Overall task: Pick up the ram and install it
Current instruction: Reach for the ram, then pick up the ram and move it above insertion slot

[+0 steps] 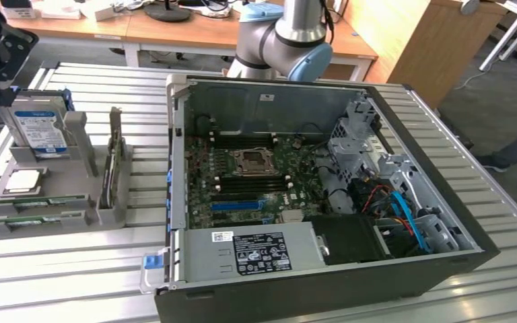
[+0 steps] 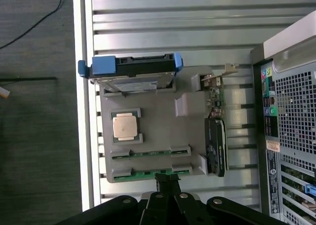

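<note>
Hand [image 2: 168,180] closed, empty, over the grey tray [image 2: 163,131]. Ram [image 2: 138,173] sits slotted in it, lower left of the exterior view; probably the outer stick, hard to tell.

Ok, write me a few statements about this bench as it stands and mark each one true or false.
1. The fingers are shut and hold nothing. True.
2. Both green ram sticks lie in slots of the grey holder. True.
3. The computer case is closed up. False: its side is off and the motherboard shows.
4. The silver processor chip sits in the motherboard's socket. False: it lies on the holder, between the hard drive and the ram sticks.
5. The hard drive stands on edge in the holder. True.
</note>
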